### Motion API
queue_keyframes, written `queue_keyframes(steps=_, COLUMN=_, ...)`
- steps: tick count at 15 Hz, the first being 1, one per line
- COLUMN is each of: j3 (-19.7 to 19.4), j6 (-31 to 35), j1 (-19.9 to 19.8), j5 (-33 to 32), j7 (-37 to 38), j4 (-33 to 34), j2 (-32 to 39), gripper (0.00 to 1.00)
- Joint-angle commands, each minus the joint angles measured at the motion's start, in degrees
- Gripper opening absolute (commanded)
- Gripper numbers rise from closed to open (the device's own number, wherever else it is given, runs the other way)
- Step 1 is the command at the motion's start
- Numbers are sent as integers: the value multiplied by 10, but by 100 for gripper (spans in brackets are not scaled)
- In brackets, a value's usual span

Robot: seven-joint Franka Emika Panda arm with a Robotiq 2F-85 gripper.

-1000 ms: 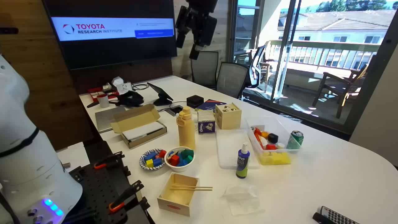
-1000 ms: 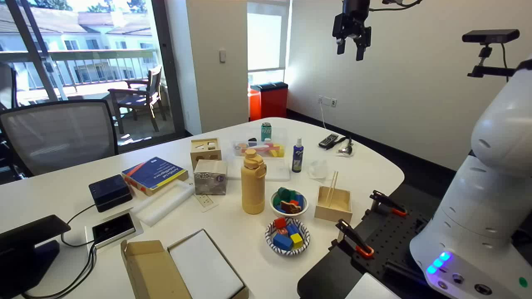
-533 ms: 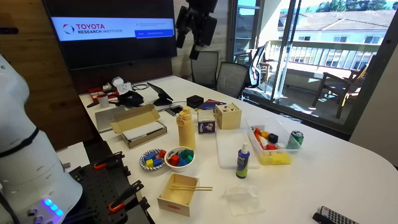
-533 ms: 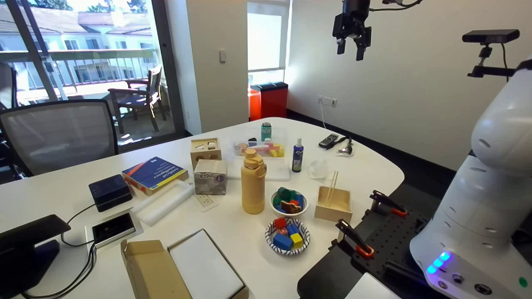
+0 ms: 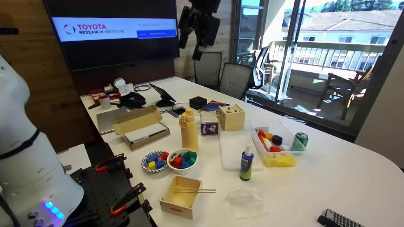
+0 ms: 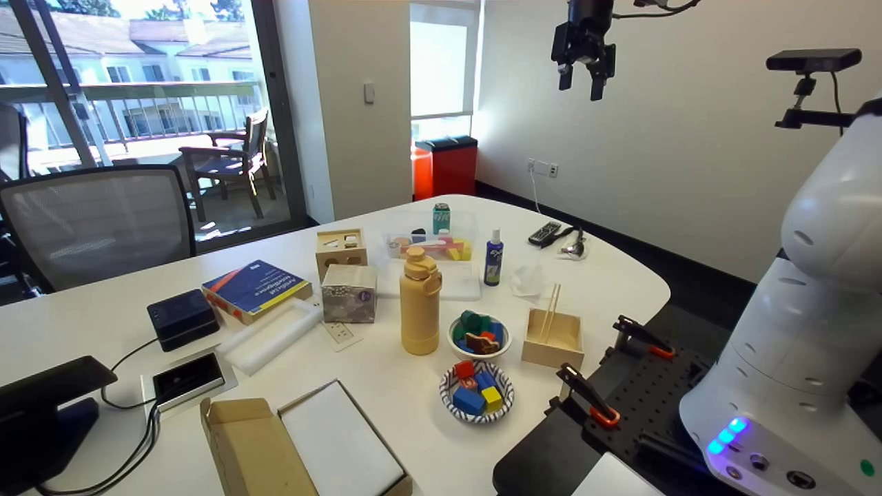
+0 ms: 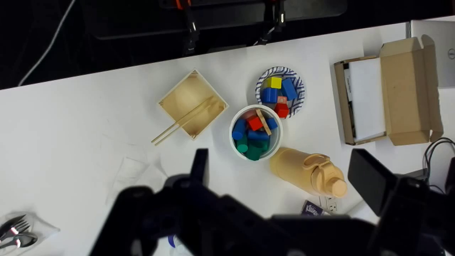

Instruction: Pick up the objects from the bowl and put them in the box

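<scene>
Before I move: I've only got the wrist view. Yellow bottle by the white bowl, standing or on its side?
Observer: Standing. Both exterior views show the bottle upright.
Operator: Copy. And the tool, high or low?
Observer: High. In both exterior views it hangs well above the bottle's top.
Operator: Anything standing outside my frame?
Observer: Yes, a green can, upright, in both exterior views.
</scene>
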Motion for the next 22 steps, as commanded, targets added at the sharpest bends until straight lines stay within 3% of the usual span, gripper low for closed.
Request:
queue_keyframes(steps=1, j3=18, j6=-2, j1=-20, j5=2, j7=-2, j4=2, j2=2, gripper=100)
queue_keyframes(steps=6, j3=18, j6=-2, j1=-20, j5=2, j7=-2, j4=2, j2=2, gripper=100)
queue_keyframes(steps=12, j3=79, j6=81, j1=0, j5=-5, j7=38, j4=-157, j2=-61, gripper=100)
queue_keyframes(steps=15, j3=113, j6=175, j1=8, j5=12, j7=74, j4=-265, j2=-96, gripper=100)
queue_keyframes(steps=17, j3=126, j6=276, j1=13, j5=34, j7=94, j4=-339, j2=-107, gripper=100)
queue_keyframes(steps=22, j3=141, j6=480, j1=40, j5=105, j7=87, j4=-465, j2=-63, gripper=100)
